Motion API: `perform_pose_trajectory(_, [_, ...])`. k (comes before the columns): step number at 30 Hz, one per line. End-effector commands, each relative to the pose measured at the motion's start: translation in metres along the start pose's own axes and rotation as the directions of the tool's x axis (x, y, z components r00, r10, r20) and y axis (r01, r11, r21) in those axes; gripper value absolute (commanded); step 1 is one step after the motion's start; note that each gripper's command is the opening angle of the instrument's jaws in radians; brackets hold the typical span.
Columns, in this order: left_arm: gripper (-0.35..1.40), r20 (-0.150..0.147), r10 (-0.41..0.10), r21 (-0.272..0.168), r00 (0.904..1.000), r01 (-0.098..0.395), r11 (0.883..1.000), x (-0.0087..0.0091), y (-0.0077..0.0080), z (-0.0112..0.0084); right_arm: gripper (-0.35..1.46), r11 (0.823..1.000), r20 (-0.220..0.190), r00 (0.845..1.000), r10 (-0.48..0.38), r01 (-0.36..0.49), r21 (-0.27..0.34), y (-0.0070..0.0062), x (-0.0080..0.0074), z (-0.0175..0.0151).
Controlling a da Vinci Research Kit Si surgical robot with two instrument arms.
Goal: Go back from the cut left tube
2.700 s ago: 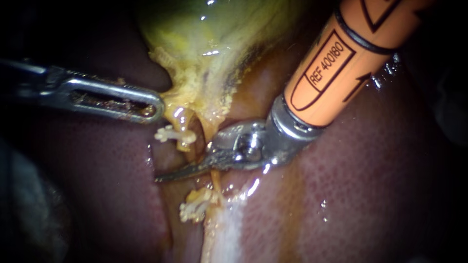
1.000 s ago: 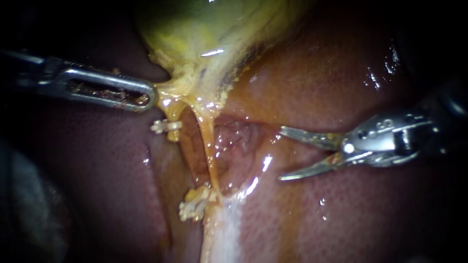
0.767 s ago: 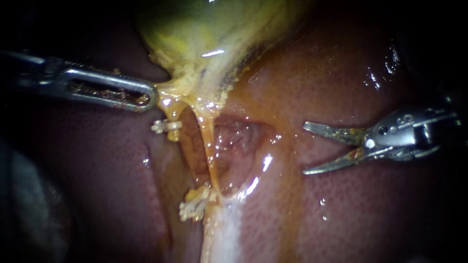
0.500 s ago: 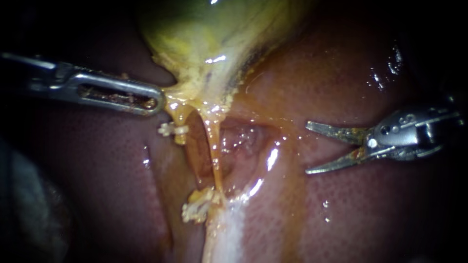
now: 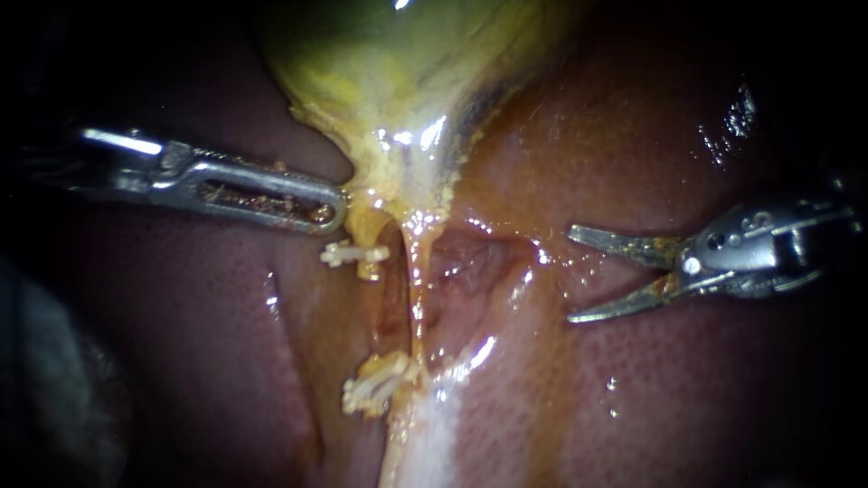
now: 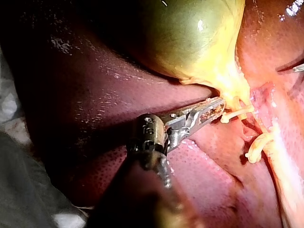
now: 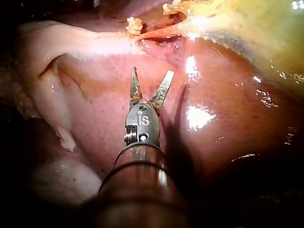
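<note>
Pointing: the short yellow cut left tube (image 5: 366,237) hung lengthwise down from the green-yellow gallbladder (image 5: 398,81), its cut end downward.
Look: a glistening stub with a white plastic clip (image 5: 354,255) across it, and a white clip cluster (image 5: 375,387) on the stump below.
Right side: the right instrument (image 5: 571,276) had its blades spread wide, holding nothing, well clear of the tube.
Left side: the left instrument (image 5: 334,210) had slotted steel jaws closed on the gallbladder's yellow edge.
Surface: wet, dark red liver (image 5: 705,380), with darkness around it.

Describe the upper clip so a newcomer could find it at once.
Start at the yellow-green gallbladder and follow its neck down to the short stub beside the tip of the left instrument. The upper clip is the white bar across that stub; the lower clip is bulkier, farther from the gallbladder.
</note>
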Motion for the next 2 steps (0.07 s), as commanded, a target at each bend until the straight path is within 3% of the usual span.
perform_pose_trajectory(1, [-0.35,0.001,0.000,0.000,1.0000,0.000,1.000,0.0000,0.0001,-0.0002,1.45,1.000,0.001,1.000,0.002,-0.002,0.012,0.0000,0.0002,0.0002])
perform_pose_trajectory(2, [-0.35,0.001,-0.001,0.000,1.0000,0.001,1.000,0.0000,0.0001,-0.0003,1.43,1.000,0.001,1.000,0.003,-0.003,0.019,-0.0001,0.0004,0.0004])
